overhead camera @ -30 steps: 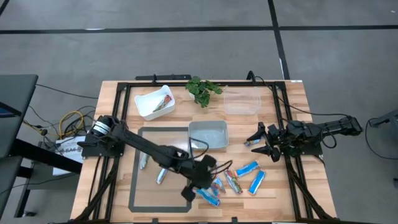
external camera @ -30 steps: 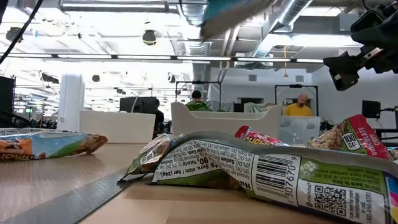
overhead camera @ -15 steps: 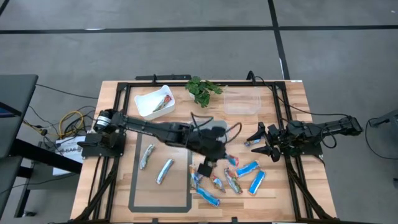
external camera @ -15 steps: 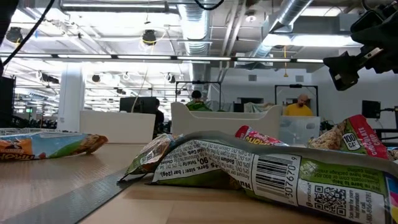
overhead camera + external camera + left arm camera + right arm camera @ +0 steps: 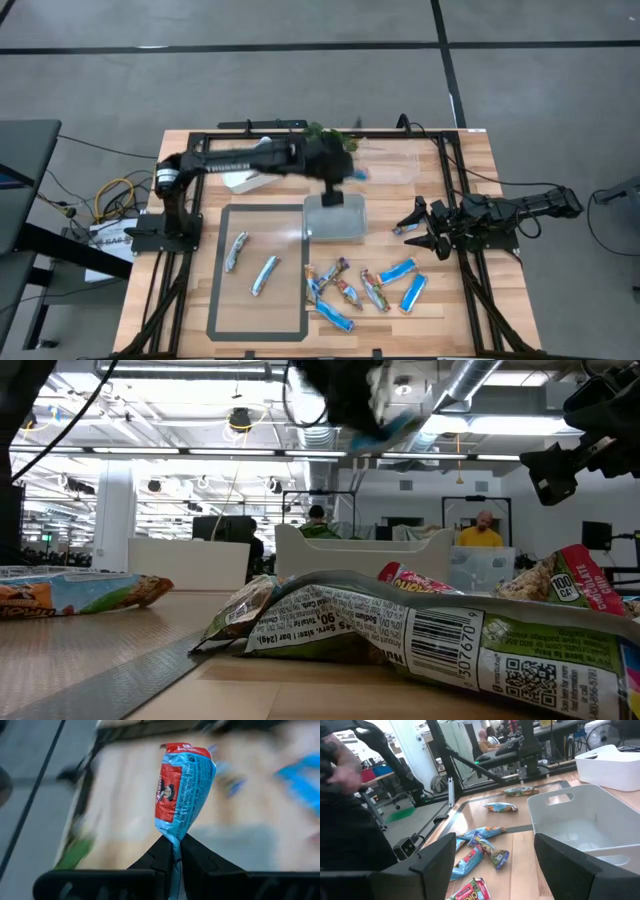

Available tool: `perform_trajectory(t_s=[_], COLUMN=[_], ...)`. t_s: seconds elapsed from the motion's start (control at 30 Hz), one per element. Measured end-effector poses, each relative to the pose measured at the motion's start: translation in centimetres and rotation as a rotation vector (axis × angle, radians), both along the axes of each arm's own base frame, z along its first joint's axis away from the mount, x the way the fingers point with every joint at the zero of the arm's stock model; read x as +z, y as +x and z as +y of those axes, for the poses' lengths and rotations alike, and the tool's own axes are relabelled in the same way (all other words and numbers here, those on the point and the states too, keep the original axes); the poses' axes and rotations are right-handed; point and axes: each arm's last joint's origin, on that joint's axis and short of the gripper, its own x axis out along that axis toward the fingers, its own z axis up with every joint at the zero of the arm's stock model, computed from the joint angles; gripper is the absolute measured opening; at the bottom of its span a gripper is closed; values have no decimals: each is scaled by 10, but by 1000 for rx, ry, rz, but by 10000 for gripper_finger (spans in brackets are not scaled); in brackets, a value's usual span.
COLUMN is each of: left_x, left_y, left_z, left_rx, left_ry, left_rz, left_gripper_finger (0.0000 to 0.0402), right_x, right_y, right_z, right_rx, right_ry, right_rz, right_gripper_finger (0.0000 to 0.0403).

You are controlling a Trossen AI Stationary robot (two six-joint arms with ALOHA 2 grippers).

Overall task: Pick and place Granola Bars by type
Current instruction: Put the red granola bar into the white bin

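My left gripper hangs high over the far edge of the grey tray, beside the clear container, shut on a blue granola bar with a red panel. The low view shows this bar up in the air. Several blue and multicoloured bars lie flat on the wood near the table's near edge. Two silver bars lie on the grey mat. My right gripper waits open at the table's right side, right of the tray. My left gripper pinches the blue bar by the crimped end of its wrapper between the two fingertips. The rest of the bar sticks out beyond the fingers in line with them. It is lifted clear of the table and everything on it.
A white bin holding a bar stands at the far left, partly under my left arm. A green plant sprig lies at the far edge. The right wrist view shows the grey tray and the bars. People sit in the room behind.
My left gripper has risen from the bar pile by the near edge, holding the blue bar. It has swung toward the far edge and now hangs over the far side of the grey tray. The bar has been lifted clear of the table.
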Motion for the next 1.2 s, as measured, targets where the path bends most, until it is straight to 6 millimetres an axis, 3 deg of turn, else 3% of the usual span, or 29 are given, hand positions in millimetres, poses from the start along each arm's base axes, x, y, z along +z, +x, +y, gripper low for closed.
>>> perform_trajectory(t_s=[0.2,0.4,0.87,1.2], left_x=[4,8,10,9], left_y=[-38,-77,-154,-175], left_z=[60,95,120,127], left_rx=[222,399,705,779], left_ry=[22,-32,-259,-339], left_rz=[145,266,595,694], left_gripper_finger=[21,22,22,22], right_x=[0,0,0,0], right_y=[0,0,0,0], right_z=[0,0,0,0], right_rx=[1,1,0,0], right_ry=[0,0,0,0], right_rz=[2,-1,-1,-1], right_gripper_finger=[265,265,265,265])
